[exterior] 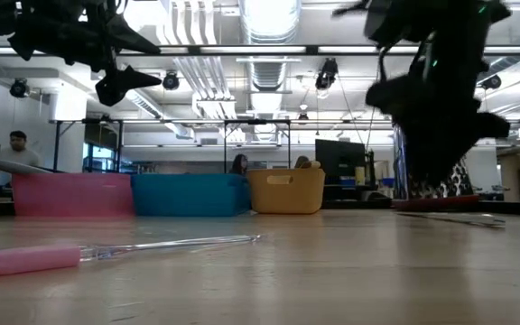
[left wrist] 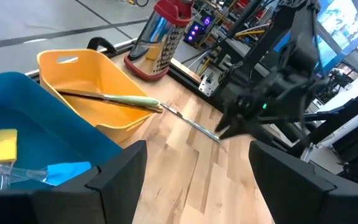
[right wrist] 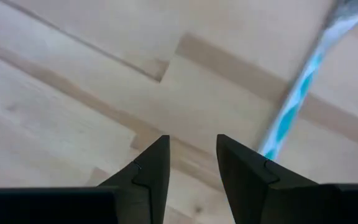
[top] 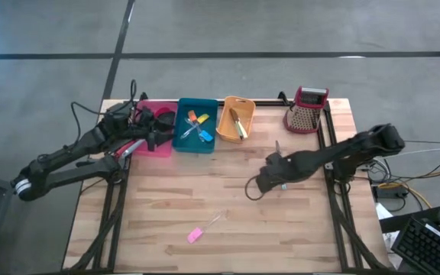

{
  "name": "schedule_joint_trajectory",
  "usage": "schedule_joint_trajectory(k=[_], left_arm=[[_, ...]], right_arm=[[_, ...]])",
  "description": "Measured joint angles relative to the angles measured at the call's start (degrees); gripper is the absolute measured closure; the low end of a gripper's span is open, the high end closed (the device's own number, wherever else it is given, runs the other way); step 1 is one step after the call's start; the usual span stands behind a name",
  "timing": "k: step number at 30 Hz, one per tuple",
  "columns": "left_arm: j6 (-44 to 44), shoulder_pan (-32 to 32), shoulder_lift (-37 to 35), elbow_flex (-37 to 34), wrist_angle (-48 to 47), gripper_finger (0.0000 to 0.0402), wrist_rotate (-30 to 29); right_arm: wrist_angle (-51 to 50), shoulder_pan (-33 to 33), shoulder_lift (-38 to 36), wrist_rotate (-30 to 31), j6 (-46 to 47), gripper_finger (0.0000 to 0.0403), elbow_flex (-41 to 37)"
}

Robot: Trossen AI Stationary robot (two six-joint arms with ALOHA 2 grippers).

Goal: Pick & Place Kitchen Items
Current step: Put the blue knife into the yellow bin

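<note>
Wooden table carries a pink bin, a teal bin and an orange bin along its far edge, with a grater to their right and a pink-handled tool lying alone near the front. Over the pink bin hangs the left gripper, jaws spread and empty. Mid-table, the right gripper points down at the bare wood, jaws slightly apart, just beside a blue-and-white striped utensil.

A pink-handled clear tool lies flat at lower centre, while yellow, orange and blue-handled tools sit upper centre.
</note>
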Motion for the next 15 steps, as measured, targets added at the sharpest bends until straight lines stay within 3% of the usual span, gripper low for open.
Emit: schedule_joint_trajectory(k=[7,15], left_arm=[[-0.02,0.0,0.02,-0.02,-0.67,0.0115,0.17],[-0.24,0.0,0.02,-0.02,-0.66,0.0115,0.2]], right_arm=[[-10.06,3.34,-5.41,2.45,9.12,0.0254,-0.35],[-10.31,3.24,-1.56,1.95,9.01,0.0223,-0.89]])
